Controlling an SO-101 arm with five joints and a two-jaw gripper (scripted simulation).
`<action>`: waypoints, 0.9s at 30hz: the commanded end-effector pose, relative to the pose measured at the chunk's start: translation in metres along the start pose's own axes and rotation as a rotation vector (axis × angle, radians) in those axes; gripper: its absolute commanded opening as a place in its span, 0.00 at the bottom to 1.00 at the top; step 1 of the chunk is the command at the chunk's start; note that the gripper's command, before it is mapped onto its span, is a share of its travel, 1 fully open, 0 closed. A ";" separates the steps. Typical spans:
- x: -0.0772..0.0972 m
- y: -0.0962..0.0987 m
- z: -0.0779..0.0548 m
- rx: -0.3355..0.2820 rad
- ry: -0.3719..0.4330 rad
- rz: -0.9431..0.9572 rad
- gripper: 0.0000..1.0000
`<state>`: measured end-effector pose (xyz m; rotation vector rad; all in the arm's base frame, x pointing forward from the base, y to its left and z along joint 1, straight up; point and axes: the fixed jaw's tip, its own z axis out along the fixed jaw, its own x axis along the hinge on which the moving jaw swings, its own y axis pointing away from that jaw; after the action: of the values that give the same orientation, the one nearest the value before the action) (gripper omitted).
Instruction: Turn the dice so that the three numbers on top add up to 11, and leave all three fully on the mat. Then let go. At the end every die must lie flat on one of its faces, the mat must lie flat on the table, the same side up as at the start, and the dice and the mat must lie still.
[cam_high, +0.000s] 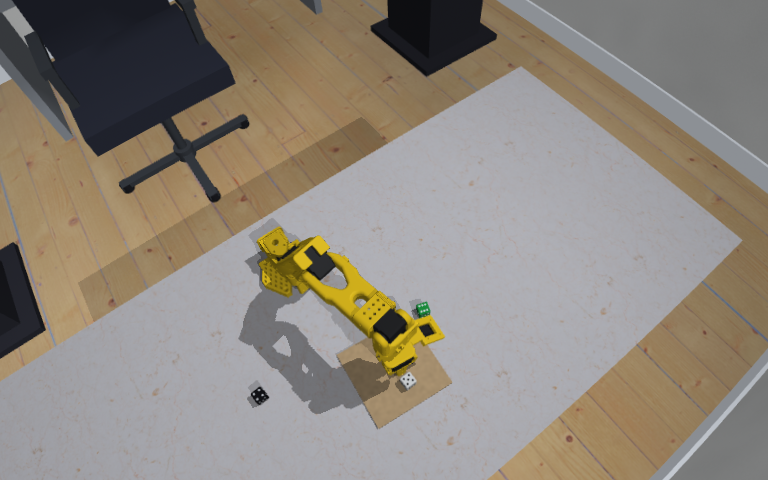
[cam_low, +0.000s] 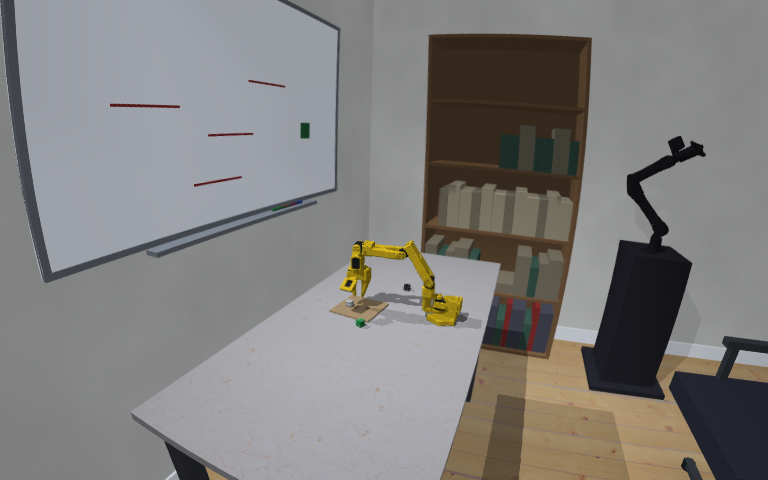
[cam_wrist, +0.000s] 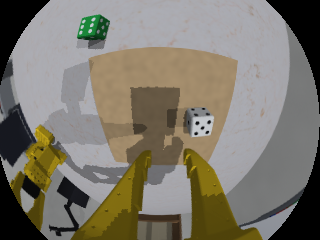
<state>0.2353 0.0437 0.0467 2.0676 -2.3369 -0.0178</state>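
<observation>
Yellow gripper (cam_low: 360, 293) (cam_wrist: 168, 152) parted slightly with nothing pinched, white die (cam_high: 407, 380) (cam_low: 349, 303) (cam_wrist: 199, 122) seen on the tan mat (cam_high: 378, 416) (cam_low: 370, 309) (cam_wrist: 160, 62) just beside the fingertips, green die (cam_high: 423, 308) (cam_low: 360, 322) (cam_wrist: 93, 27) left off the mat, farther from the gripper, black die (cam_high: 259, 395) (cam_low: 407, 287) set well apart from it.

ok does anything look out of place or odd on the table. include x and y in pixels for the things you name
Yes, two dice are off the mat (cam_high: 390, 410) (cam_low: 370, 312) (cam_wrist: 165, 62): the green die (cam_high: 423, 309) (cam_low: 360, 322) (cam_wrist: 93, 27) just beside it, the black die (cam_high: 259, 395) (cam_low: 407, 287) farther away. All three belong on it. Nothing looks spilled or damaged.

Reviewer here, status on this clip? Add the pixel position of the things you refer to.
Fingers parted, nothing held. White die (cam_high: 407, 380) (cam_low: 349, 303) (cam_wrist: 199, 122) on mat (cam_high: 380, 416) (cam_low: 370, 312) (cam_wrist: 160, 62); green die (cam_high: 423, 309) (cam_low: 360, 322) (cam_wrist: 93, 27) and black die (cam_high: 259, 395) (cam_low: 407, 287) off it. Nothing between fingers and mat.
</observation>
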 end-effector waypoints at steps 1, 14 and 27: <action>-0.003 -0.002 -0.015 0.060 -0.020 0.000 0.18; -0.003 -0.002 -0.015 0.060 -0.020 0.000 0.28; -0.003 -0.003 -0.017 0.069 -0.023 0.001 0.29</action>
<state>0.2352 0.0437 0.0471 2.0679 -2.3377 -0.0170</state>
